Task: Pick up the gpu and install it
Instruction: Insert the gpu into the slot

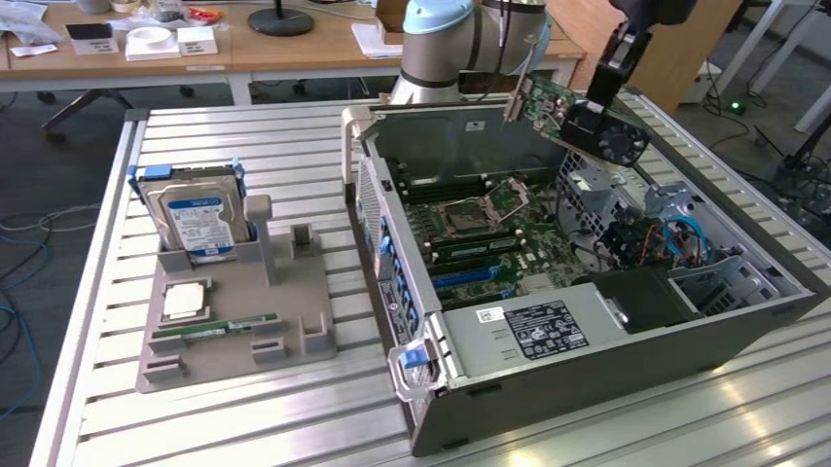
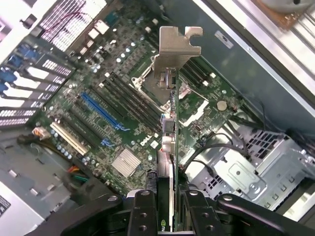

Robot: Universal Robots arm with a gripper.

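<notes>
On the exterior view's left, a grey holder [image 1: 292,321] sits on the slatted metal desk [image 1: 247,146]. It carries a hard drive [image 1: 198,219] standing upright at its far end, a processor chip [image 1: 185,302] lying flat nearer the camera, and a narrow green memory stick [image 1: 214,331] just beside the chip. The other slots in the holder look bare, so the card appears to have already left its resting place.

In the middle, the open computer case [image 1: 585,360] lies on its side with the motherboard [image 1: 481,233] facing up. The wrist view looks straight down onto that motherboard [image 2: 113,113], where a long blue slot [image 2: 101,110] and the slots beside it have nothing plugged into them.

Toward the exterior view's right, above the far corner of the case, the tool [image 1: 600,97] is clenched on the gpu [image 1: 571,112]. It holds the card tilted in the air, well clear of the board, with its black fan facing the exterior camera. The arm [image 1: 454,44] rises behind the far wall of the case. In the wrist view the gpu [image 2: 170,147] runs edge-on out from between the fingers [image 2: 142,216], ending in its pale metal bracket [image 2: 177,44], and it hangs over the middle of the board, not over the blue slot.

My judgement is that the pick-up is done and the card has been carried over the case. The install is not yet done: the card has not been lined up with a slot or lowered and seated, and the bracket has not met the case's rear openings.
</notes>
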